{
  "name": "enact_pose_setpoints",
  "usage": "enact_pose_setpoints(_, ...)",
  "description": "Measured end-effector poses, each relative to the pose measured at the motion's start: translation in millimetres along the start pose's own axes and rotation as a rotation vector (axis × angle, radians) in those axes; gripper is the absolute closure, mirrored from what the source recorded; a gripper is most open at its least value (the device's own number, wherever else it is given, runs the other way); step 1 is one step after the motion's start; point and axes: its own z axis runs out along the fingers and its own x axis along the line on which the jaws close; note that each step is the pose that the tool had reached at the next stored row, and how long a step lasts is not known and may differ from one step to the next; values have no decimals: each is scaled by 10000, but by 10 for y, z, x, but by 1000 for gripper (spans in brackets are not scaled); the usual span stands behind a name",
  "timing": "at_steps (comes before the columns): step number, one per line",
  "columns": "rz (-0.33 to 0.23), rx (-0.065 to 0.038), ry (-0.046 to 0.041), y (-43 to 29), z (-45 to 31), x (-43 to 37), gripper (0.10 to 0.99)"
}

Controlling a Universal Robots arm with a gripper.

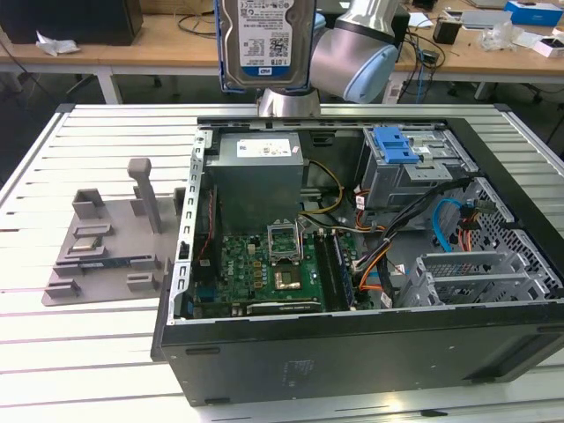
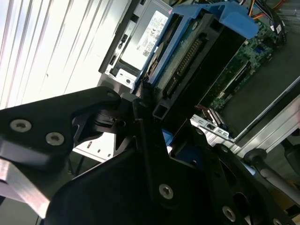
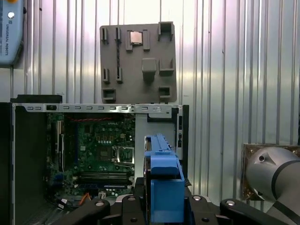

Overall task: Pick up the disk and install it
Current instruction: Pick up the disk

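One gripper (image 3: 163, 200) is clamped on the disk (image 1: 264, 40) (blue side rail toward the first wrist view). It holds the disk upright, label facing the exterior view, raised clear above the open computer case (image 1: 352, 352), over the end with the grey power supply (image 1: 257, 172).

You had the disk (image 3: 163, 187) edge-on, blue rail facing the camera, clamped in the gripper (image 3: 164, 212). Behind it sat the open case (image 3: 28, 140), green motherboard (image 3: 101, 150) showing, and a grey parts tray (image 3: 138, 63) on the slatted table (image 3: 225, 70).
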Motion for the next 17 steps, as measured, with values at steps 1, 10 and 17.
enact_pose_setpoints(1, 0, 0, 0, -1, 2, 11, 722)
enact_pose_setpoints(10, 0, 0, 0, -8, 26, 145, 722)
enact_pose_setpoints(17, 0, -1, 0, -17, 45, 241, 722)
